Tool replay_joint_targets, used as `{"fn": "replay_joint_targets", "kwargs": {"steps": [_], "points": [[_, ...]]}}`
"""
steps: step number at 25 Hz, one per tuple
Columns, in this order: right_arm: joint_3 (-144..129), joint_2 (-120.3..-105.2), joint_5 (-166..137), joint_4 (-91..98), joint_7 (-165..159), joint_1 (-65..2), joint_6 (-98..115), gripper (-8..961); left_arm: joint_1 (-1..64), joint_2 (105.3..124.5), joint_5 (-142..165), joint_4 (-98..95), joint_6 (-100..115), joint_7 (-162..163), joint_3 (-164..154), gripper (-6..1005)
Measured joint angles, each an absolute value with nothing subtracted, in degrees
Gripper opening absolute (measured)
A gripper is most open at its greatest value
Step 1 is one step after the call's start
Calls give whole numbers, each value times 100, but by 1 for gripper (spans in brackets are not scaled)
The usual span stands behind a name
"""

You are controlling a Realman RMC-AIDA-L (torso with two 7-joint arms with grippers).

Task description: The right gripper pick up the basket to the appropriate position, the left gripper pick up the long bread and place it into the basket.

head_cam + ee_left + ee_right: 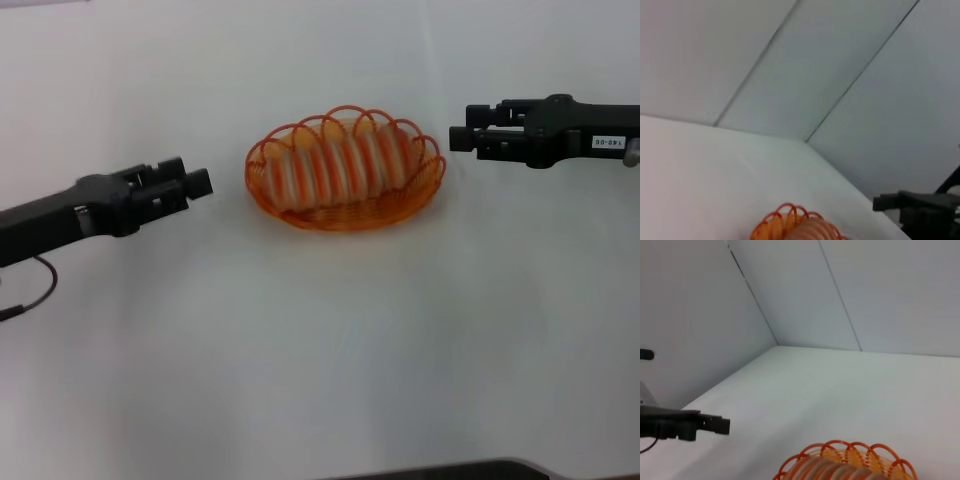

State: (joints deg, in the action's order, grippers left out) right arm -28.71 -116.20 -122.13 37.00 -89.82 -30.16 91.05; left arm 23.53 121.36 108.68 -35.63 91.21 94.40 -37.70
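The orange wire basket [345,218] stands in the middle of the white table. The long bread [340,165], pale tan with orange-red stripes, lies lengthwise inside it. My left gripper [185,175] hovers to the left of the basket, apart from it, open and empty. My right gripper [468,128], on the arm with the white label, hovers to the right of the basket, apart from it, open and empty. The left wrist view shows the basket's rim [771,222], the bread [812,232] and the right gripper [882,202]. The right wrist view shows the basket [805,460], the bread [840,472] and the left gripper [722,425].
The white table [320,350] is bordered by plain white walls [865,290] behind. A thin black cable [40,285] hangs under the left arm. A dark edge [450,470] shows at the near side of the table.
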Motion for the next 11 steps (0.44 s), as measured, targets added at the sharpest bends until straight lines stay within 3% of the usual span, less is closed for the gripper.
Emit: {"fn": "replay_joint_targets", "kwargs": {"steps": [11], "points": [[-2883,-11631,-12234,3700,-8945,-3018,9119,577,2410,12112,10991,-3582,9152,9450,-3772,642]]}}
